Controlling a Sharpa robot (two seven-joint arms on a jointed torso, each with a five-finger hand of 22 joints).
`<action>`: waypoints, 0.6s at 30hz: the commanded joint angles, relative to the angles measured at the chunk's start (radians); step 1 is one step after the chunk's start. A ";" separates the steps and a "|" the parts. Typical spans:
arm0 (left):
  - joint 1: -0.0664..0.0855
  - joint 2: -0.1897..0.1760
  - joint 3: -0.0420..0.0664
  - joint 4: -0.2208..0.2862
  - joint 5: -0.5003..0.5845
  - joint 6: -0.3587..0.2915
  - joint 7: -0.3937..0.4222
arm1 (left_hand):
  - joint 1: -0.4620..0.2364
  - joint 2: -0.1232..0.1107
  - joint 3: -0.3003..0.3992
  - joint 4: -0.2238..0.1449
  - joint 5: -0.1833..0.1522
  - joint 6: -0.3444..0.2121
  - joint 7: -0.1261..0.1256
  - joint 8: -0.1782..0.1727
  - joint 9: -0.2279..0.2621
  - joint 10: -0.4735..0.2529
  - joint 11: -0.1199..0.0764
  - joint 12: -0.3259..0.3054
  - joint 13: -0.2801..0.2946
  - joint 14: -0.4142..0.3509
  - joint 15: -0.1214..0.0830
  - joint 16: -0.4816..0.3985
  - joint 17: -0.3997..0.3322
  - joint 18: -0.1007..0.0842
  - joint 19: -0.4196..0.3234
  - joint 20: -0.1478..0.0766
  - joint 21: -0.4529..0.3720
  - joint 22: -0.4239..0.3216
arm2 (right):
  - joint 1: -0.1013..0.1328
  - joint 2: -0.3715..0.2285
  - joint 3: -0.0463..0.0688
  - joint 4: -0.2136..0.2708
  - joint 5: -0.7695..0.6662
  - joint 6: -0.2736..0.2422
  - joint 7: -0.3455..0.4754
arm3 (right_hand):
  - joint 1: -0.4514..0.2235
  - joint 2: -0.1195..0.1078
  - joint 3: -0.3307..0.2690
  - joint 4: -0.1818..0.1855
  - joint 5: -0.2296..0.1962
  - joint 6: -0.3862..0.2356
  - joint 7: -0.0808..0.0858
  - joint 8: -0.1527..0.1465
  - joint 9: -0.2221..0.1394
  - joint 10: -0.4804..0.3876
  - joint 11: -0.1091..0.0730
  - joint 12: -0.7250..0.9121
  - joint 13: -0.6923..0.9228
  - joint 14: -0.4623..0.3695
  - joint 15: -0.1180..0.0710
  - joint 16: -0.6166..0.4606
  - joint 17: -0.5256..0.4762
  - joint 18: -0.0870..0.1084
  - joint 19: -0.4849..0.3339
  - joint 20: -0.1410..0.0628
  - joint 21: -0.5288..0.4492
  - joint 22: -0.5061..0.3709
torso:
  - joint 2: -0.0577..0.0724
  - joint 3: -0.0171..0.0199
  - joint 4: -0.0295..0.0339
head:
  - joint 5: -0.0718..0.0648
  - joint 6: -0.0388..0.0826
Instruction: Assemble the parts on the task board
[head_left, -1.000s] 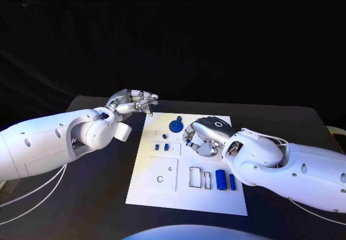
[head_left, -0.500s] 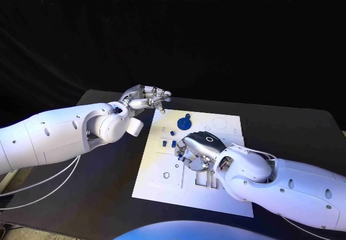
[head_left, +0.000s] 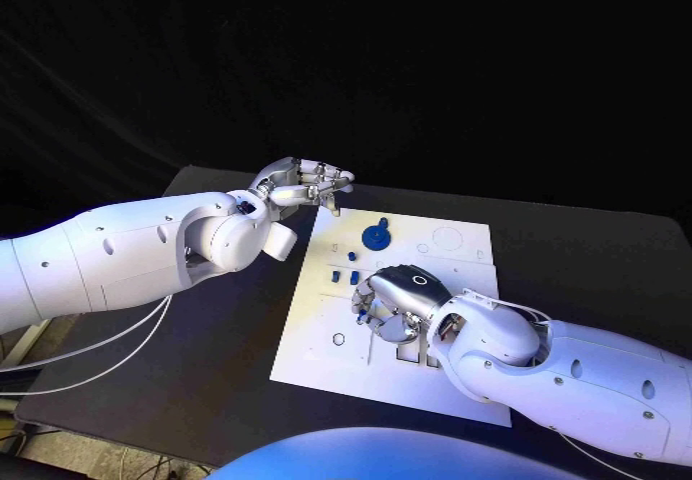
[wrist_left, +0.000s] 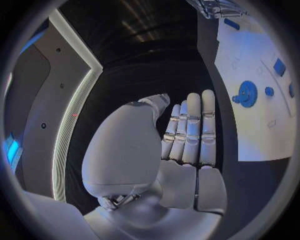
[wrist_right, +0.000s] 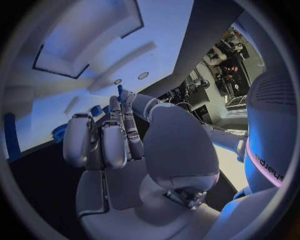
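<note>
I see the black table (head_left: 606, 260) with the white task board (head_left: 447, 290) in its middle. My left hand (head_left: 300, 186) floats by the board's far corner, fingers straight and close together, holding nothing. My right hand (head_left: 392, 298) sits low over the middle of the board and pinches a small blue peg (wrist_right: 120, 90) at its fingertips. A blue gear (head_left: 376, 237) lies near the far edge. The peg could slip out, because the pinch is tiny

Black table (head_left: 216, 380) against a dark draped backdrop (head_left: 433, 90)
</note>
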 joint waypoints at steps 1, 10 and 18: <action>0.001 0.002 0.001 0.002 0.004 0.019 0.009 | 0.004 0.005 0.000 -0.004 -0.005 -0.007 -0.002 -0.004 -0.002 -0.007 -0.001 -0.005 0.002 -0.007 0.001 -0.004 -0.001 0.013 0.001 0.004 -0.004 -0.001 | -0.003 0.003 -0.001 -0.007 -0.005 0.012 0.013 | -0.001 0.010 0.004 0.000 0.005 -0.004 0.006 0.000 0.000 0.040 -0.046 0.002 0.019 0.027 -0.002 -0.001 0.001 -0.013 0.000 0.001 -0.007 0.096 | 0.000 0.0003 -0.0006 | 0.003 -0.005; 0.001 0.002 0.001 0.003 0.004 0.020 0.007 | 0.004 0.005 0.000 -0.004 -0.005 -0.007 -0.002 -0.004 -0.002 -0.007 -0.001 -0.005 0.002 -0.007 0.001 -0.004 -0.001 0.013 0.001 0.004 -0.004 -0.001 | -0.007 0.011 -0.003 -0.019 -0.006 0.012 0.016 | -0.001 0.010 0.004 0.000 0.005 -0.004 0.006 0.000 0.000 0.040 -0.046 0.002 0.019 0.027 -0.002 -0.001 0.001 -0.013 0.000 0.001 -0.007 0.096 | 0.001 0.0005 0.0006 | 0.009 -0.008; 0.001 0.001 0.001 0.002 0.004 0.021 0.006 | 0.003 0.006 -0.001 -0.005 -0.005 -0.007 -0.002 -0.005 -0.001 -0.007 0.000 -0.004 0.002 -0.008 0.002 -0.004 -0.001 0.013 0.002 0.005 -0.004 -0.001 | -0.009 0.012 -0.004 -0.025 -0.006 0.016 0.017 | -0.001 0.010 0.004 0.000 0.005 -0.004 0.006 0.000 0.000 0.040 -0.046 0.002 0.019 0.027 -0.002 -0.001 0.001 -0.013 0.000 0.001 -0.007 0.096 | 0.000 -0.0001 -0.0004 | 0.011 -0.013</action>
